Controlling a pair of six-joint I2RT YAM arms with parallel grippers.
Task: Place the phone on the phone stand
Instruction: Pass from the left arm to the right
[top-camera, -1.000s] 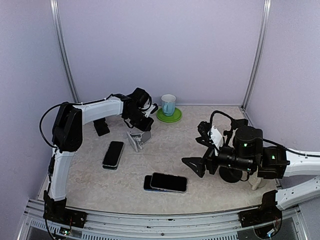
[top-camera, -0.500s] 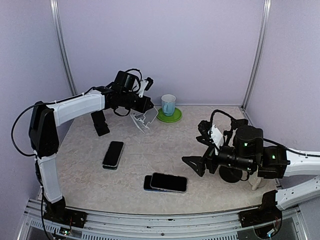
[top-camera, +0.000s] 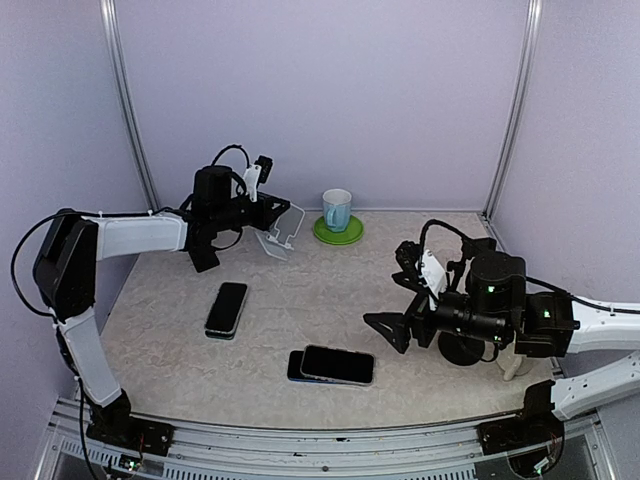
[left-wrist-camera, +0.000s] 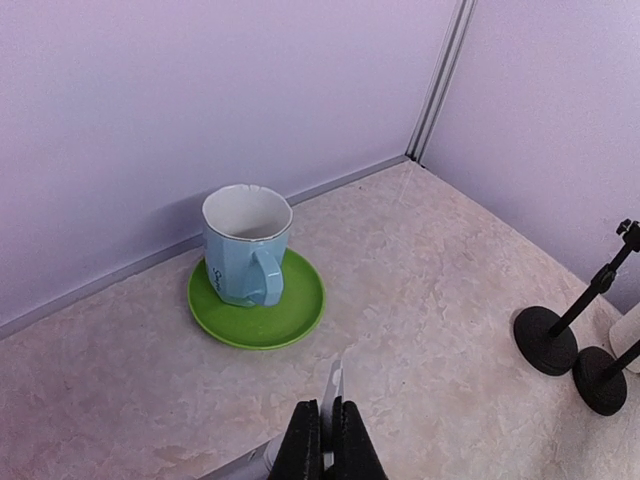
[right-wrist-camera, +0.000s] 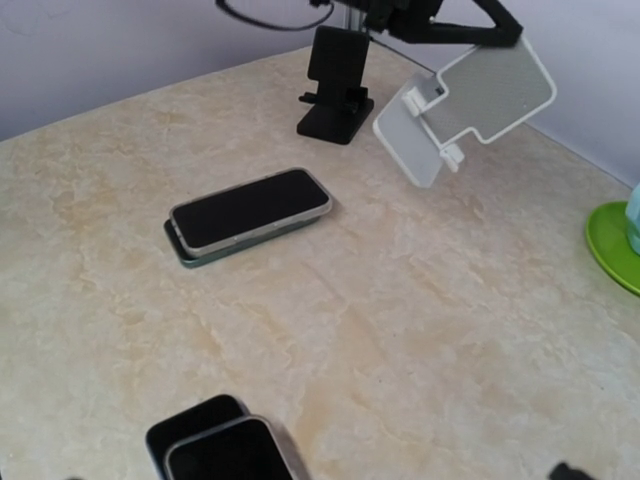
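Just left of the middle of the top view, the white phone stand (top-camera: 281, 228) has been lifted by the left gripper (top-camera: 266, 210); the right gripper (top-camera: 388, 330) is spread. In the left wrist view, its edge is seen pinched. In the right wrist view, the phone (right-wrist-camera: 250, 208) is seen flat on the table, not yet placed.

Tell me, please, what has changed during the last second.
The left tool, shut on the white phone stand, lifted it off the table and swung up and back. The two stacked pairs of phones, the cup and the open right tool stayed put.
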